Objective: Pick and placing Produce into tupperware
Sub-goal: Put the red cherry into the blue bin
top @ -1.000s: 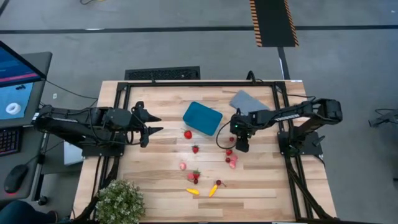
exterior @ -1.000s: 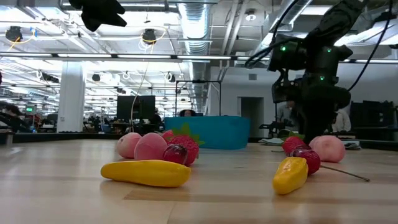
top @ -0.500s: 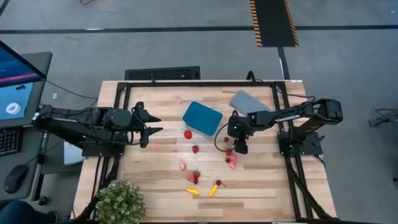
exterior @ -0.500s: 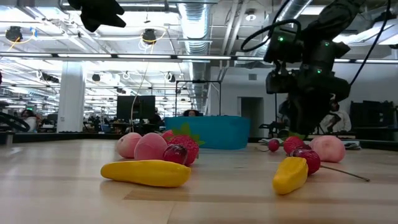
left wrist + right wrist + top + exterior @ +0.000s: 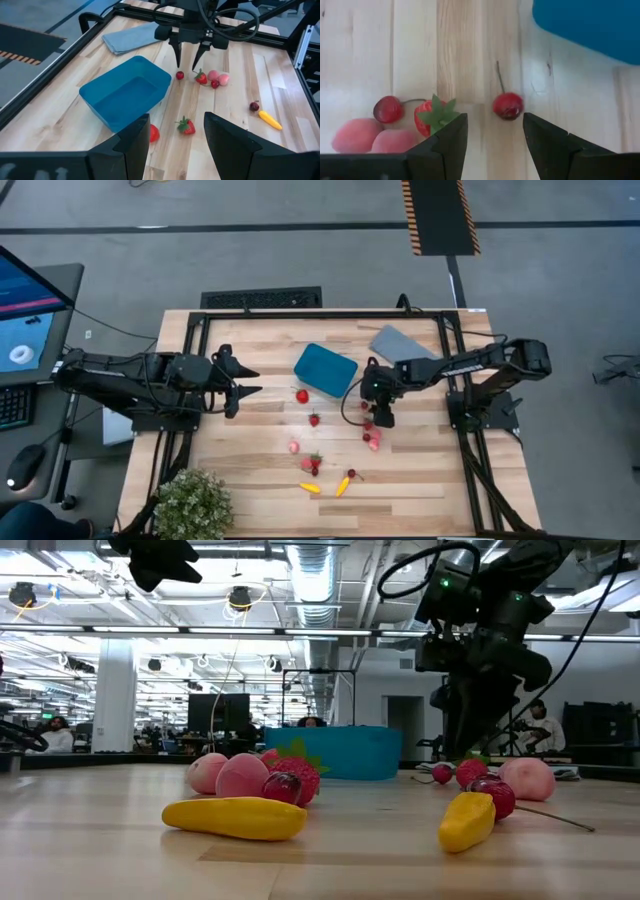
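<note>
the right gripper (image 5: pixel 375 412) hangs right of centre in the high view, its fingers apart and empty, pointing down over a lone cherry (image 5: pixel 508 105) that lies on the wooden table (image 5: pixel 250 480) between the fingertips' line and the teal tupperware (image 5: pixel 325 370). in the left wrist view the same cherry (image 5: pixel 180 75) sits just below the right gripper's tips, close to the container's corner. just beside it, toward the lower left of the right wrist view, are a strawberry (image 5: pixel 434 117), a second cherry (image 5: pixel 388 109) and two pink peach-like pieces (image 5: pixel 357 135). the tupperware sits upper centre in the high view, empty, with a grey cloth (image 5: pixel 398 343) to its right. more produce is scattered below it: a red piece (image 5: pixel 302 396), a strawberry (image 5: pixel 314 419), a pink piece (image 5: pixel 294 447), and two yellow-orange peppers (image 5: pixel 310 488) near the lower centre. the left gripper (image 5: pixel 248 378) waits at the left of the table, jaws parted and holding nothing. a leafy green plant (image 5: pixel 192 505) stands at the lower left corner.
</note>
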`<action>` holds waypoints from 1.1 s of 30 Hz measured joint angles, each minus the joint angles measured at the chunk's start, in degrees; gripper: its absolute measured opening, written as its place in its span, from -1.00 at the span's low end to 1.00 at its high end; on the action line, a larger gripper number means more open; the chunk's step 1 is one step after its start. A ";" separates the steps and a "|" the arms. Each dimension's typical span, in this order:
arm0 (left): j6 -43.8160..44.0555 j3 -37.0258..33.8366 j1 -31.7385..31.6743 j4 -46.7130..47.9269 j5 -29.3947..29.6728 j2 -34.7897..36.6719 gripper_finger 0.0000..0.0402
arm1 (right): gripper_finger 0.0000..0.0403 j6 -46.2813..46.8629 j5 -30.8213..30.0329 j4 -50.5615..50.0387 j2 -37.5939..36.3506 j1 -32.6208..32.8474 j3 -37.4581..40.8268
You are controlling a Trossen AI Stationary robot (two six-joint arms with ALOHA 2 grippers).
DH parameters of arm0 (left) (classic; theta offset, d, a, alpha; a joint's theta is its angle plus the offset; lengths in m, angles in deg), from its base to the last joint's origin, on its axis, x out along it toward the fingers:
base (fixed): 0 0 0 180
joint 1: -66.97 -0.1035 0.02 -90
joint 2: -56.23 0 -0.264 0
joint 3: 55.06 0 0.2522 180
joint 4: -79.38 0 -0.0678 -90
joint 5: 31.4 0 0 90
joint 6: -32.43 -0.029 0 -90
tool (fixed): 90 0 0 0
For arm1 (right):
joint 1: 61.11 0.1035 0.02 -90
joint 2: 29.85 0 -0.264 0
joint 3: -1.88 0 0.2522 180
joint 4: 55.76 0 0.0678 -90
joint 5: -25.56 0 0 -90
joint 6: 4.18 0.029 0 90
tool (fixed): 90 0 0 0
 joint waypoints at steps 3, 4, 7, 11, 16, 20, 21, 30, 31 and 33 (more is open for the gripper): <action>-0.01 0.00 0.00 0.00 -0.01 -0.01 -0.11 | 0.06 -0.53 -0.02 0.93 0.00 -0.62 -0.02; -0.02 0.00 0.00 0.00 -0.02 -0.01 -0.11 | 0.06 -0.54 0.04 1.38 0.00 -0.89 -0.04; 0.00 0.00 0.00 0.00 -0.02 0.00 -0.11 | 0.06 -0.62 0.93 2.10 0.00 -1.41 -0.04; 0.00 0.00 0.00 0.00 -0.02 0.00 -0.11 | 0.06 -0.90 1.36 2.53 0.00 -1.60 -0.06; 0.00 0.00 0.01 -0.02 0.00 -0.01 -0.11 | 0.06 -0.26 2.68 2.25 4.07 -1.32 -0.70; 0.53 0.00 0.05 -0.14 -0.28 0.00 -0.11 | 0.06 -1.92 2.68 -0.16 9.22 -0.47 -3.47; 0.71 0.00 0.11 -0.26 -0.75 0.00 -0.11 | 0.06 -2.28 2.78 -0.26 9.51 -0.38 -3.74; 1.09 0.00 1.25 -0.04 -0.68 -0.01 -0.11 | 0.04 -2.89 2.89 1.45 10.38 -0.40 -5.77; 1.09 0.00 1.39 -0.08 -0.66 0.00 -0.11 | 0.02 -2.93 3.08 0.66 10.87 -0.40 -5.81; 1.09 0.00 1.66 -0.22 -0.66 -0.01 -0.11 | -0.04 -2.93 3.13 -0.02 12.08 -0.40 -6.11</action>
